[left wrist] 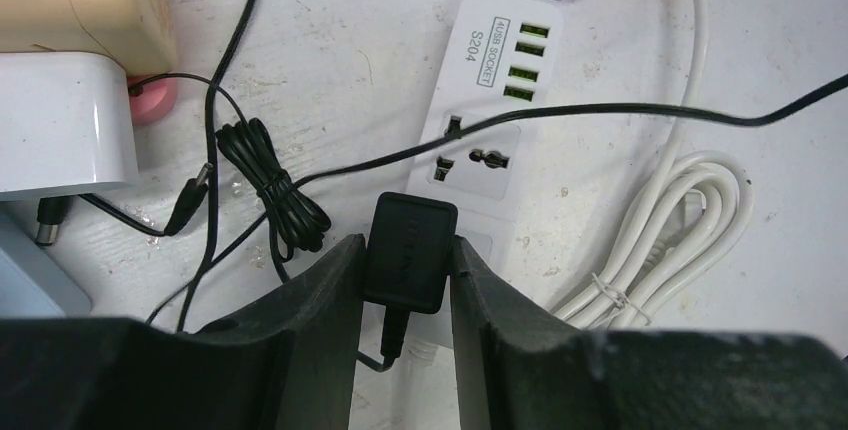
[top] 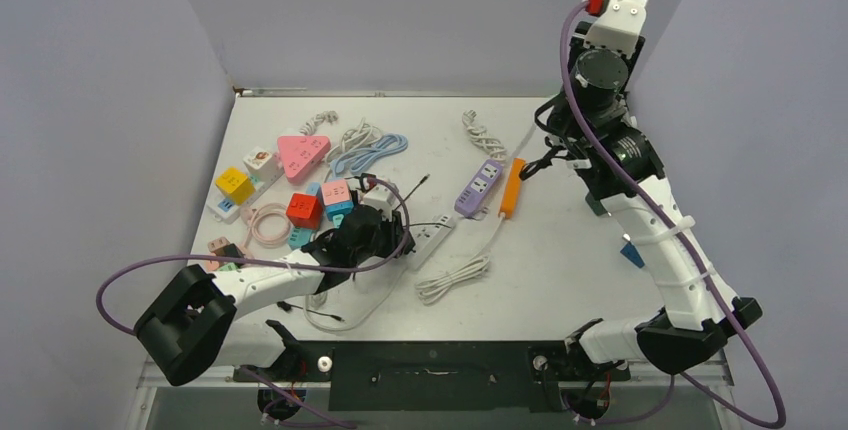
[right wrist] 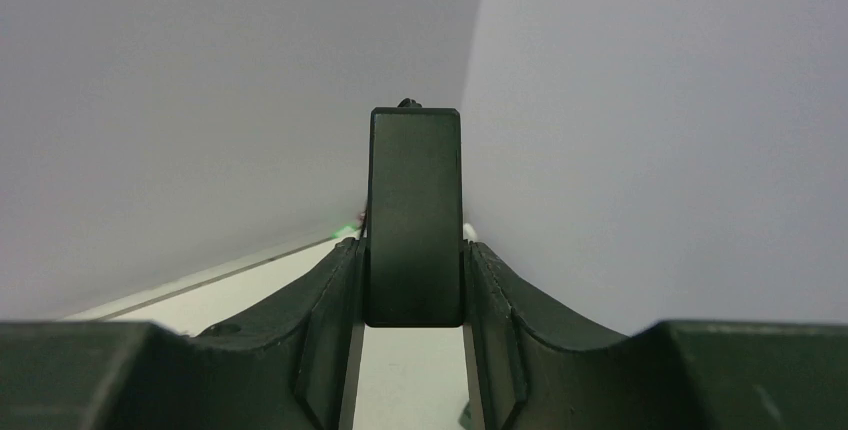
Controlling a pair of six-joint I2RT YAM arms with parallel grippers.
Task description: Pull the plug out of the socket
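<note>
The left fingers (left wrist: 320, 300) are closed partway, one on each side of a black plug (left wrist: 408, 250), gripping it by its flanks. The plug sits over the near end of a white USB power strip (left wrist: 500, 100), just near of the strip's universal socket. Whether its pins are seated in the strip cannot be told. A thin black cable (left wrist: 600, 110) crosses the strip from the right edge and runs toward a small bundled coil on the left. A coiled white cord (left wrist: 680, 220) lies on the desk (top: 560, 250) just right of the strip.

From above, the left arm reaches over the middle of the desk, among coloured adapters at the left. A purple power strip (top: 480, 187) and an orange one (top: 512, 187) lie side by side farther back.

The right arm is raised high at the far right, near the corner of the walls. The right fingers (right wrist: 325, 320) are narrowly set and clamp a black rectangular adapter (right wrist: 415, 220), held upright well above the desk.
</note>
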